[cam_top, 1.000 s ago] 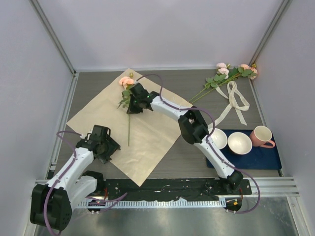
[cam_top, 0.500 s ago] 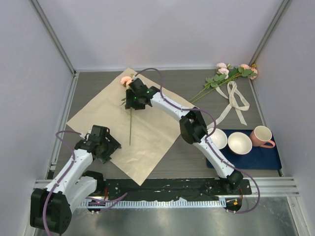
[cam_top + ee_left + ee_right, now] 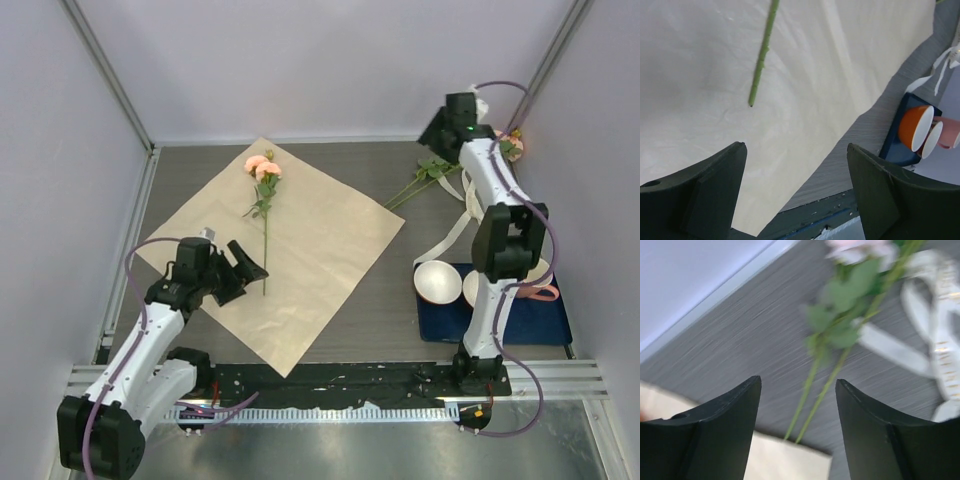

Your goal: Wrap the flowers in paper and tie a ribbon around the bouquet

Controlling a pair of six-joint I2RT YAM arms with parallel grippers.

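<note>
The paper (image 3: pixel 300 240) lies flat, tan face up, at centre left. One of the flowers (image 3: pixel 264 200) lies on it, pink blooms toward the back, its stem end (image 3: pixel 760 65) pointing to the front. My left gripper (image 3: pixel 250 262) hovers open just left of that stem end, empty (image 3: pixel 796 150). More flowers (image 3: pixel 428 172) lie on the table at the back right, their stems (image 3: pixel 825 385) reaching the paper's corner. My right gripper (image 3: pixel 434 138) hangs open above them (image 3: pixel 798 382), holding nothing. The cream ribbon (image 3: pixel 456 230) trails beside those stems (image 3: pixel 935 335).
A dark blue mat (image 3: pixel 520 322) at the right front carries two white bowls (image 3: pixel 438 280) and a pink mug (image 3: pixel 545 290), partly hidden by the right arm. The enclosure's walls stand close behind and beside the right gripper.
The right gripper opened, left the flower on the paper and swung to the back right above the other flowers. The left gripper opened wider and moved toward the stem end.
</note>
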